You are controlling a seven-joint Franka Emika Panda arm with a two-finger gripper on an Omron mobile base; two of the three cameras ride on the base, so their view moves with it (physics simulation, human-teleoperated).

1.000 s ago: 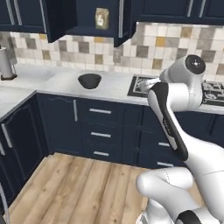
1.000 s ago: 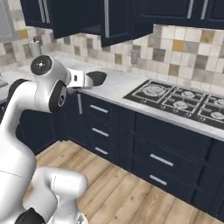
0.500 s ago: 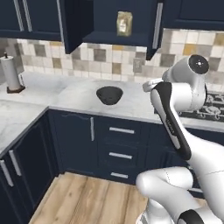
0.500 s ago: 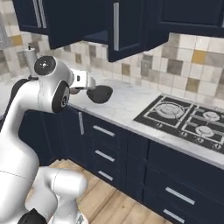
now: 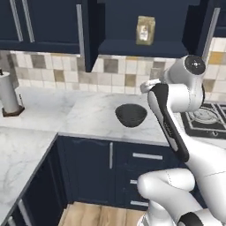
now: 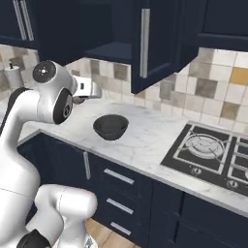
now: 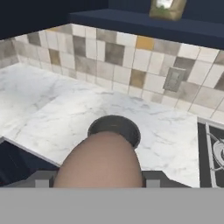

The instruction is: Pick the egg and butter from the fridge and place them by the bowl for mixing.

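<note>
Marble counter (image 5: pixel 66 117) under dark wall cabinets, with the bowl (image 5: pixel 131 115) near its front edge and the hob (image 6: pixel 213 150) to the right. The gripper (image 7: pixel 98 175), part-open, holds the egg (image 7: pixel 99 164) between its fingers above and short of the bowl. Judged stage: egg not yet set down; butter still to fetch. Bare marble surrounds the bowl; left offers most room.

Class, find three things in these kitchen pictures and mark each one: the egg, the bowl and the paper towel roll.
egg (image 7: pixel 99 161): hand view, on the middle of its brown shell.
bowl (image 5: pixel 131 115): left base view, on its dark inside.
paper towel roll (image 5: pixel 8 93): left base view, on the white side of the roll.
</note>
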